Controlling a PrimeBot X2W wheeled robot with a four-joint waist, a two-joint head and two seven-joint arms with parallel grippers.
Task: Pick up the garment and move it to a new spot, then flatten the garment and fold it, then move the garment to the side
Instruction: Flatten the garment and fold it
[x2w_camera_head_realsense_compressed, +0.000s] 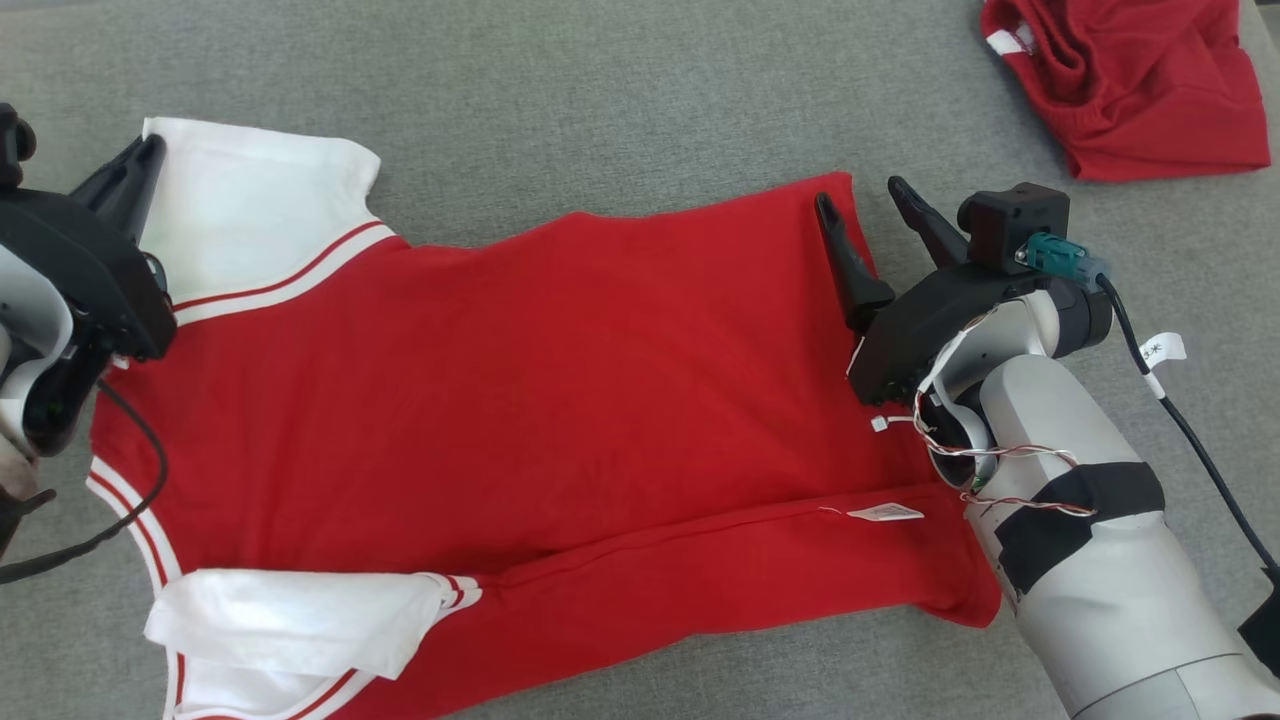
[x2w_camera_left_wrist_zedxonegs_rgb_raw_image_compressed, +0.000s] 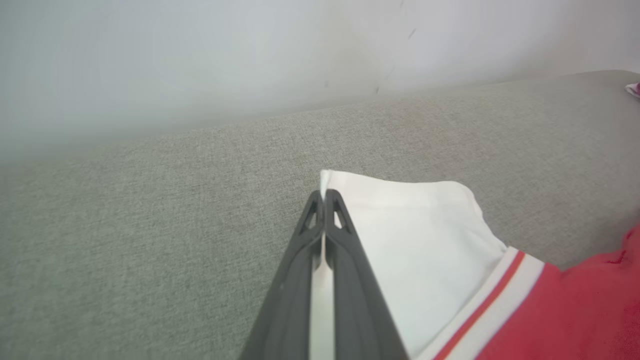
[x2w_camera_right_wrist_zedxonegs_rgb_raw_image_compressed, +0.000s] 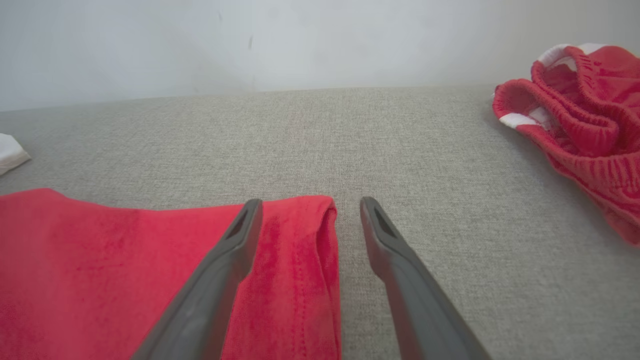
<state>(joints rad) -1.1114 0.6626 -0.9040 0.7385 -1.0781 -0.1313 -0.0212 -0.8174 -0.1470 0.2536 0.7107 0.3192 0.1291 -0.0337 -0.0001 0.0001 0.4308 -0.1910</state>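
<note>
The garment (x2w_camera_head_realsense_compressed: 560, 400) is a red shirt with white sleeves and red-striped trim, spread sideways on the grey cloth surface, its lower long edge folded over. My left gripper (x2w_camera_head_realsense_compressed: 148, 150) is at the far white sleeve (x2w_camera_left_wrist_zedxonegs_rgb_raw_image_compressed: 425, 235); in the left wrist view its jaws (x2w_camera_left_wrist_zedxonegs_rgb_raw_image_compressed: 324, 197) are shut on that sleeve's corner edge. Over the garment's far hem corner (x2w_camera_right_wrist_zedxonegs_rgb_raw_image_compressed: 300, 220), my right gripper (x2w_camera_head_realsense_compressed: 858, 200) stands open, one finger above the red cloth and the other above the bare surface beside it.
A second red garment (x2w_camera_head_realsense_compressed: 1130, 80) lies bunched at the far right corner, seen too in the right wrist view as a red bundle (x2w_camera_right_wrist_zedxonegs_rgb_raw_image_compressed: 580, 125). A pale wall (x2w_camera_right_wrist_zedxonegs_rgb_raw_image_compressed: 300, 40) rises behind the grey surface (x2w_camera_head_realsense_compressed: 620, 100). A black cable (x2w_camera_head_realsense_compressed: 1190, 430) hangs from my right wrist.
</note>
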